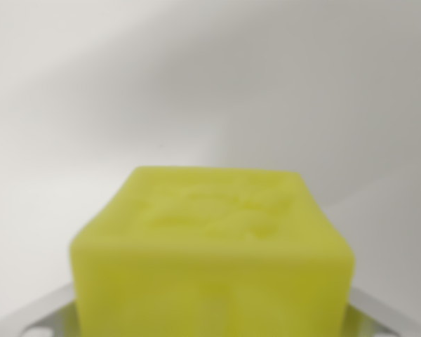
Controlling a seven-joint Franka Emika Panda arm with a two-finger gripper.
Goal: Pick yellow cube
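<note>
Yellow fills the low middle of the wrist view, where the yellow cube [212, 260] is seen very close and a little blurred. The top face of the cube is turned up toward the camera, and a faint raised pattern is pressed into it. What the pattern shows cannot be told, because it is too soft and fuzzy. The front face of the cube is cut off by the bottom edge of the picture.

Two grey metal parts are seen at the bottom corners, one at the wrist view's left [35, 316] and one at the wrist view's right [386, 312]. They are taken to be parts of the pincer. The cube is placed between them, and each part is met by a side of the cube at the bottom. Small pale spots are seen in both grey parts. The tips of the pincer are hidden by the cube, so it cannot be told if the pincer is open, closed, or squeezing the cube.

Behind the cube, only a plain pale grey surface [210, 84] is seen. It is smooth and bare. A soft shadow is laid across it, slanting from the upper part down toward the wrist view's right. It cannot be told if this surface is a desk or a wall.
</note>
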